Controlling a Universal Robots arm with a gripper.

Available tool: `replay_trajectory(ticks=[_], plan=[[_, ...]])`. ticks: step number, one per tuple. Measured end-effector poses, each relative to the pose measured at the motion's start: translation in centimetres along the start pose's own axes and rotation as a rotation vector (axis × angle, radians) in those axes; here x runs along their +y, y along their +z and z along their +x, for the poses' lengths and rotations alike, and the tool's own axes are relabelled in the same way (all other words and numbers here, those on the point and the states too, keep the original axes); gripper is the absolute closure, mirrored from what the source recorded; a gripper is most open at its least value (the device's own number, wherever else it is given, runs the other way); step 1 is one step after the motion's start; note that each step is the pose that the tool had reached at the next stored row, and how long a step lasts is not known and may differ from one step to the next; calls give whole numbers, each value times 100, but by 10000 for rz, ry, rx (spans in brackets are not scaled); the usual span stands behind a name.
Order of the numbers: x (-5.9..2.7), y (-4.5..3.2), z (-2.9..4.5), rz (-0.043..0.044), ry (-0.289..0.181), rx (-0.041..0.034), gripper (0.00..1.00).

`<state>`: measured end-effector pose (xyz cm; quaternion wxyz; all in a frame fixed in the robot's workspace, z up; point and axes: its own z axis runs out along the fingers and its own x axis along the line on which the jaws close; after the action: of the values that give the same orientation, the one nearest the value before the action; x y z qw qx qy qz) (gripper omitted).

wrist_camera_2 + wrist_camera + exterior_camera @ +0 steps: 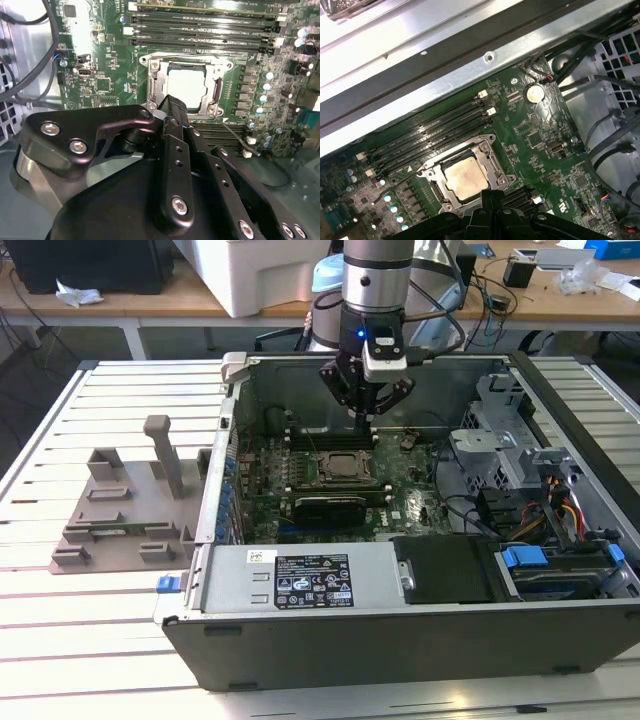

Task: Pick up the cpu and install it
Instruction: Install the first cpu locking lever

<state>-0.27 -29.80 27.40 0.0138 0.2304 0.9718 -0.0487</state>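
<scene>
The cpu [466,177] sat flat in its socket [187,85] on the green board [400,502], just below the gripper [365,418]. The gripper was shut, with nothing in it.

cpu [465,178] in socket [487,150] on motherboard [535,145], gripper [363,418] above it

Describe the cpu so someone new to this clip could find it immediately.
Start at the open computer case and look at the green motherboard inside. Near its middle, beside the long black memory slots, sits a metal socket frame. The cpu is the flat, shiny silver square inside that frame, just beyond the end effector.
</scene>
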Motion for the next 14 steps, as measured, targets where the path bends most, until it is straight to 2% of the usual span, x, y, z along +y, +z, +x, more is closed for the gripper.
replay_trajectory(ticks=[9, 14], plan=[[0, 0, 0, -47, -947, -84, 89], [0, 0, -1, -81, -1642, -146, 89]])
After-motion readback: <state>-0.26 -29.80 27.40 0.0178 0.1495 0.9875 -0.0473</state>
